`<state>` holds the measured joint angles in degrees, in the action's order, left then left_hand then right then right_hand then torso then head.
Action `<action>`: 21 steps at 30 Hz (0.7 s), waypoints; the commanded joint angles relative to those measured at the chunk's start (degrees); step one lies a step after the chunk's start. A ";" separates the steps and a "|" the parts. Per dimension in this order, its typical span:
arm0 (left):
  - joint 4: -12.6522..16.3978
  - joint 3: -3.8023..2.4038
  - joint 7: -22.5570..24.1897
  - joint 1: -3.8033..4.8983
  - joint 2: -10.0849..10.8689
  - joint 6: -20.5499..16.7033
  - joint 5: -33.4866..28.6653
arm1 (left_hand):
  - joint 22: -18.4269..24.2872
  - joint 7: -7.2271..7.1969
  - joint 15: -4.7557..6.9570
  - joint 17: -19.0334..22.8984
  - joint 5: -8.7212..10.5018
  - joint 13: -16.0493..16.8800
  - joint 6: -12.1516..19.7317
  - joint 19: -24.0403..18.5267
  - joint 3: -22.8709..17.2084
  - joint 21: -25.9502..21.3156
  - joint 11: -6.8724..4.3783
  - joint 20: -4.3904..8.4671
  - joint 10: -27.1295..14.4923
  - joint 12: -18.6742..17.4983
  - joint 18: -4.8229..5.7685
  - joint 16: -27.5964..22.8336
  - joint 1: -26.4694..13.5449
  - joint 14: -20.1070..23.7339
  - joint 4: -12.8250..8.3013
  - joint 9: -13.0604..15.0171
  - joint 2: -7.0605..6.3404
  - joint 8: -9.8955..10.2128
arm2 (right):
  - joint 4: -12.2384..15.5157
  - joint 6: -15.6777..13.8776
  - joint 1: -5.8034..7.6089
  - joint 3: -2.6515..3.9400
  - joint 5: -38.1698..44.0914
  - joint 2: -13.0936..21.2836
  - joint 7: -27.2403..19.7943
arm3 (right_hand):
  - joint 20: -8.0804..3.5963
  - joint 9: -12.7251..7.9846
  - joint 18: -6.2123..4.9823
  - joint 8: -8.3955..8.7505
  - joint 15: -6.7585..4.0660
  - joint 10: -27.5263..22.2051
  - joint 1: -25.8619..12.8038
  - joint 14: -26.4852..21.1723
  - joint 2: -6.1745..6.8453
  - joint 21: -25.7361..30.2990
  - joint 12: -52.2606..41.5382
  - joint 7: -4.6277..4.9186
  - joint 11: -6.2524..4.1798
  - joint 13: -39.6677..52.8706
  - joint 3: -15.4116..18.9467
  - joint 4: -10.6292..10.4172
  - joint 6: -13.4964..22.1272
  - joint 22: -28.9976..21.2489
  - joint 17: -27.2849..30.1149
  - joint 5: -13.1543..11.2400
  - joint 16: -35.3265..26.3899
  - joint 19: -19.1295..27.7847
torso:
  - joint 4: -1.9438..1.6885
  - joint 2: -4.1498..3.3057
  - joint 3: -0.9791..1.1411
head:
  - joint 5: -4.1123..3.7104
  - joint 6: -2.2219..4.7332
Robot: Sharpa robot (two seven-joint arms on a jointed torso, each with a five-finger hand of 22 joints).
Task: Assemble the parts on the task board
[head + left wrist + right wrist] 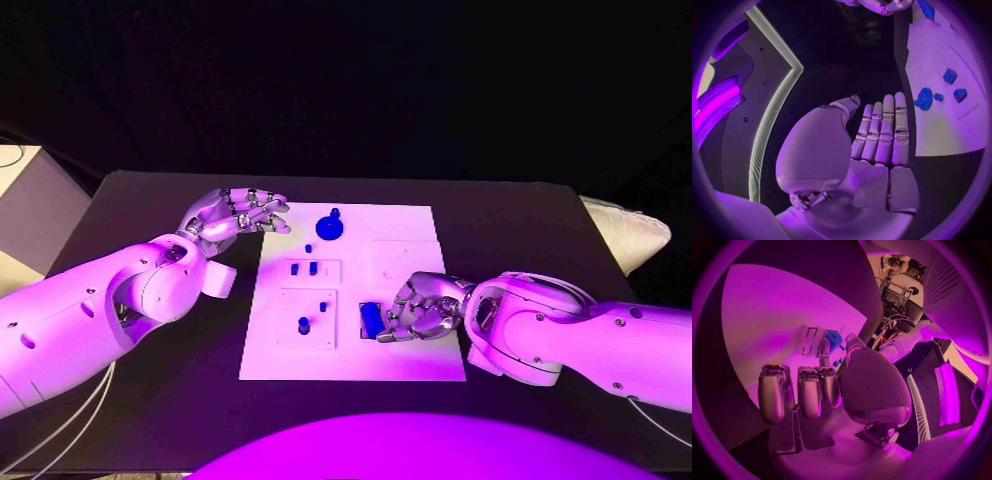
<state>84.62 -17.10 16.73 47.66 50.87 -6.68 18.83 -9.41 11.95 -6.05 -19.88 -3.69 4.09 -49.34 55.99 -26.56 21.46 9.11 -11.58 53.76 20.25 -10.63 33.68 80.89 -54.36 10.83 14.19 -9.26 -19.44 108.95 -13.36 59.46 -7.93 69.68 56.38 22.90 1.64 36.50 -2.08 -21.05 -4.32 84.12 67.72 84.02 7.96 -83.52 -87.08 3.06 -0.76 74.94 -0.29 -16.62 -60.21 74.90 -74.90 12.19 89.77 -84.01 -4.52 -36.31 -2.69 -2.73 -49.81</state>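
The white task board [408,358] lies mid-table. My right hand [421,308] is low over its near right part. Its thumb and one finger pinch an oblong blue part [371,320], seen between those tips as the blue part [833,339]; the other fingers are curled in. My left hand [235,215] hovers at the board's far left corner, fingers straight and together [882,132], holding nothing. A round blue part [330,228] with a knob stands at the far edge, also seen as the round part [924,98]. Two small blue pegs [303,268] and another blue piece [304,325] sit in square pads on the board's left half.
The black table [144,400] has bare room on both sides of the board. A pale box [29,200] stands off the table's left edge and a white object [635,230] off its far right corner.
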 commanded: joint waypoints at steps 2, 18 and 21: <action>0.12 -0.03 0.24 -0.07 -0.01 0.71 -0.28 | 0.10 0.28 -0.04 -0.08 -0.07 0.08 0.20 -0.05 0.33 -0.22 0.05 -0.30 -0.31 0.14 0.25 0.24 -0.18 0.35 0.16 -0.08 0.25 -0.14 | -0.36 1.96 -0.05 0.02 0.37 -0.01 -1.86 | -0.38 -0.29 0.98 0.03 -0.37 4.30 2.23 5.98 0.26 -0.17 -0.13 0.02 -0.32 13.15 -1.33 -0.02 -0.34 13.62 -15.10 -2.29 0.23 -5.06 | -0.05 -0.05 -0.02 | -0.02 0.03; 0.16 -0.03 0.17 -0.09 0.00 0.83 -0.28 | 0.10 0.28 -0.04 -0.08 -0.07 0.08 0.20 -0.05 0.33 -0.22 0.05 -0.30 -0.31 0.14 0.25 0.24 -0.18 0.35 0.16 -0.08 0.25 -0.14 | -2.78 -1.21 -0.33 0.01 2.27 -3.07 -0.03 | -0.61 -1.38 1.12 0.56 -0.67 4.63 4.69 5.98 -5.06 -1.03 -0.59 -0.39 -0.69 13.55 -7.77 0.19 -0.69 13.82 -15.10 -1.48 0.23 -5.20 | -0.05 -0.01 0.00 | 0.18 -0.19; 0.16 -0.03 0.11 -0.10 0.04 0.85 -0.28 | 0.17 0.27 -0.06 -0.13 -0.08 0.08 0.20 -0.06 0.32 -0.34 0.05 -0.32 -0.33 0.17 0.25 0.25 -0.20 0.46 0.23 -0.10 0.34 -0.19 | -2.92 -1.56 -0.41 0.01 2.55 -3.42 0.05 | -0.62 -1.40 1.15 0.56 -0.68 4.69 4.79 5.98 -5.11 -1.20 -0.71 -0.40 -0.71 13.63 -8.02 0.18 -0.71 13.86 -15.10 -1.53 0.23 -5.22 | -0.01 -0.01 -0.01 | 0.22 -0.19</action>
<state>84.65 -17.10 16.64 47.62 50.93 -6.68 18.83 -9.30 11.95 -6.05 -19.90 -3.70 4.09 -49.34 55.99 -26.50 21.46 9.11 -11.58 53.76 20.25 -10.62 33.68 80.90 -54.36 10.89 14.17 -9.26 -19.44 106.14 -13.94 59.13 -7.93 70.78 53.04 22.62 1.24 35.19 -2.10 -20.82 -4.73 83.92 72.01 84.02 2.79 -84.38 -87.59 2.69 -0.96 74.92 -7.89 -16.43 -60.58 74.94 -74.94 10.84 89.76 -84.00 -4.56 -36.36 -2.68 -2.53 -49.99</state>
